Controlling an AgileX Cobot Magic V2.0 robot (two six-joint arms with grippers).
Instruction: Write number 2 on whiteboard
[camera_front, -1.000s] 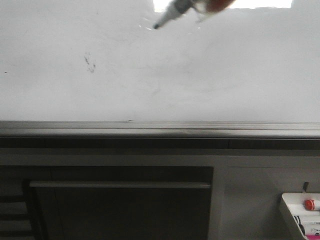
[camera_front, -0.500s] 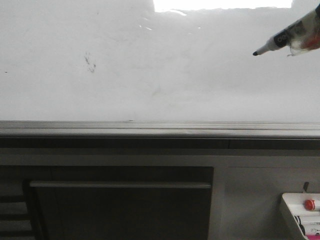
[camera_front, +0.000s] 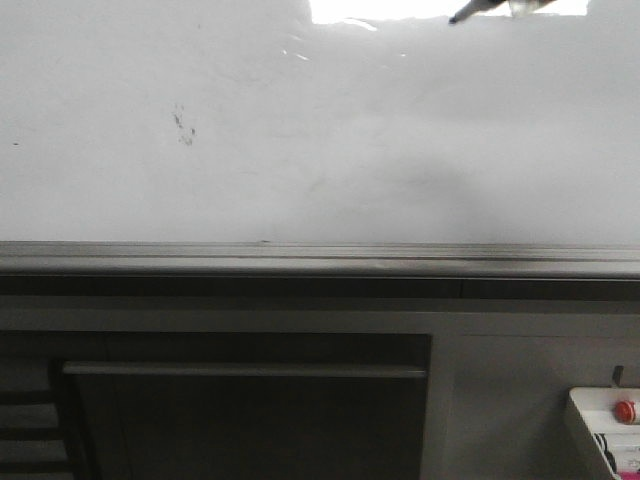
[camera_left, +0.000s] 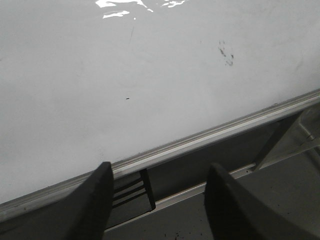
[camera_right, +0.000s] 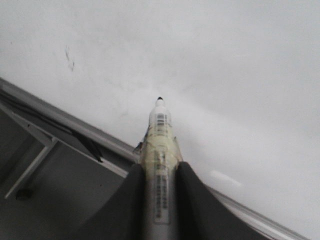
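Note:
The whiteboard (camera_front: 400, 150) fills the upper half of the front view, glossy white with a glare patch (camera_front: 390, 8) at the top. No number 2 shows on it, only a small dark smudge (camera_front: 183, 125). My right gripper (camera_right: 160, 167) is shut on a black-tipped marker (camera_right: 160, 135), whose tip hangs just off the board (camera_right: 225, 60). In the front view only the marker's tip (camera_front: 462, 16) shows, at the top edge. My left gripper (camera_left: 160, 167) is open and empty, low by the grey edge rail (camera_left: 200, 140).
The grey metal rail (camera_front: 320, 258) runs under the board. Below it is a dark cabinet panel (camera_front: 240, 420). A white tray of markers, one with a red end (camera_front: 624, 410), sits at the lower right.
The marker swung from the top middle of the board down to the right, then rose and moved back left to the top edge. No new mark shows on the board.

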